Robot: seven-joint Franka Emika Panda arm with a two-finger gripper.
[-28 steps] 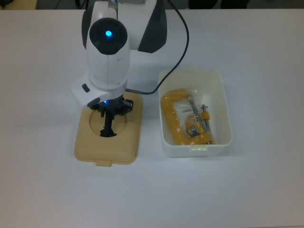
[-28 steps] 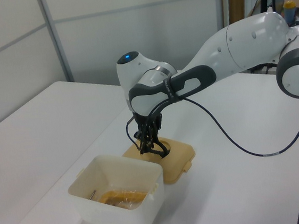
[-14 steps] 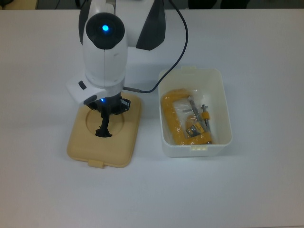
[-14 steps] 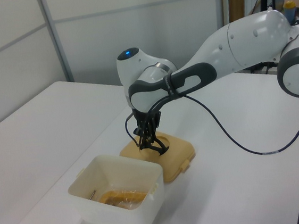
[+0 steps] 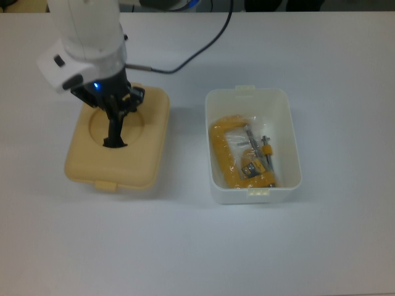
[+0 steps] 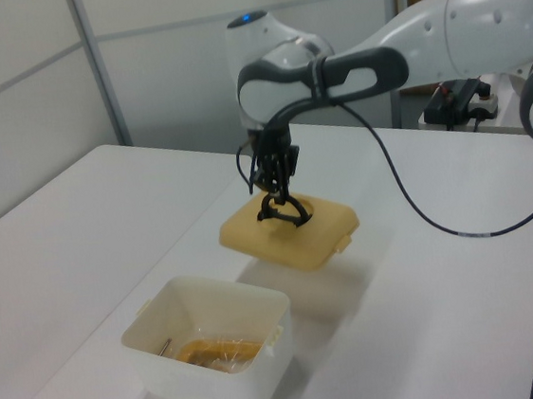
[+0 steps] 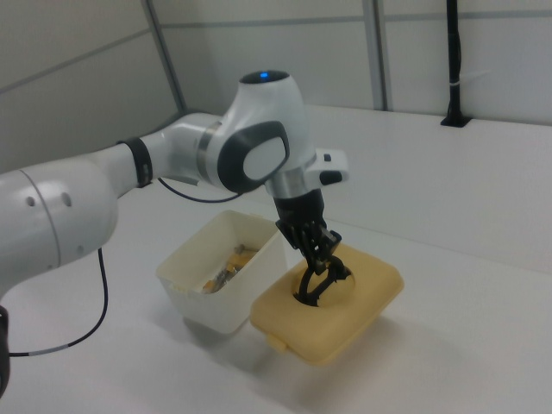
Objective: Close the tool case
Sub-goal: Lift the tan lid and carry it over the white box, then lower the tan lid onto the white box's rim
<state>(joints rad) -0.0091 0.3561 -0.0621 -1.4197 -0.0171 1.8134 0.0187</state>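
Claw [image 6: 279,203] grips the lid [image 6: 290,237] by its handle; the left and right views show it airborne.

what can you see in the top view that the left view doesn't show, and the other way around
Only the top view shows the tub's contents plainly: a yellow clamp lying inside the white tub, with the lid off to the top view's left of the tub.

Of the two, only the left view shows that the lid hangs clear above the table, with a shadow beneath it, and the arm's long reach from the left view's right.

Both show the gripper shut on the lid's black handle and the tub open.
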